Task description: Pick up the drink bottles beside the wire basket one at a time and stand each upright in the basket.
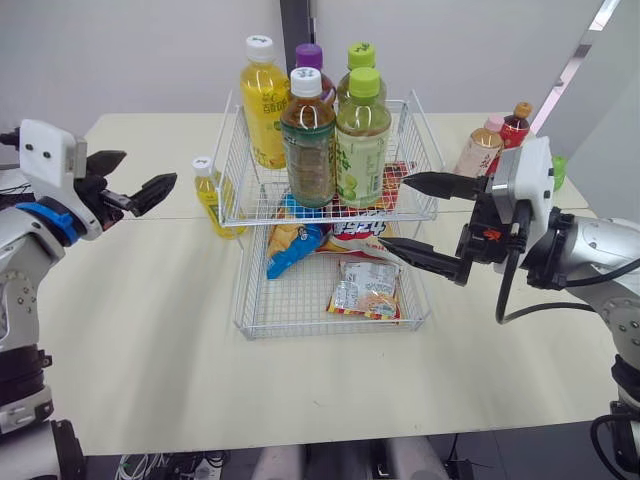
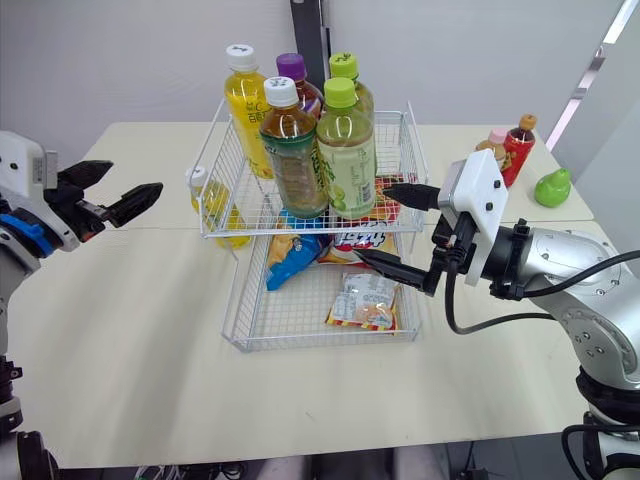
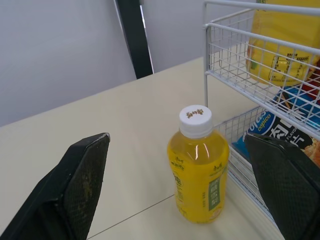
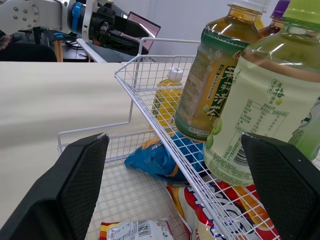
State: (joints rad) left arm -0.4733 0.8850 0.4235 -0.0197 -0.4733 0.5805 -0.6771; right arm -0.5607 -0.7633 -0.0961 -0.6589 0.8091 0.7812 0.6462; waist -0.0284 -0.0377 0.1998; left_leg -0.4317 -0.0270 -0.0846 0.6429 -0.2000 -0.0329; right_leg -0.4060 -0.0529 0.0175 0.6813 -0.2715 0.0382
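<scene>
A two-tier white wire basket (image 1: 258, 218) stands mid-table. Its upper tier holds several upright bottles, among them a tall yellow one (image 1: 264, 100), a brown tea (image 1: 308, 140) and a green tea (image 1: 362, 140). A small yellow bottle (image 1: 210, 195) with a white cap stands upright on the table against the basket's left side. My left gripper (image 1: 150, 168) is open and empty to the left of it, and the bottle (image 3: 197, 170) lies ahead between the fingers. My right gripper (image 1: 394, 212) is open and empty at the basket's right front. A peach bottle (image 1: 480, 148) and a red bottle (image 1: 515, 125) stand right of the basket.
Snack packets (image 1: 365, 288) and a blue bag (image 1: 285, 250) lie in the basket's lower tier. A green pear-shaped item (image 2: 552, 188) sits at the table's far right. Bare tabletop (image 1: 150, 330) spreads in front and to the left.
</scene>
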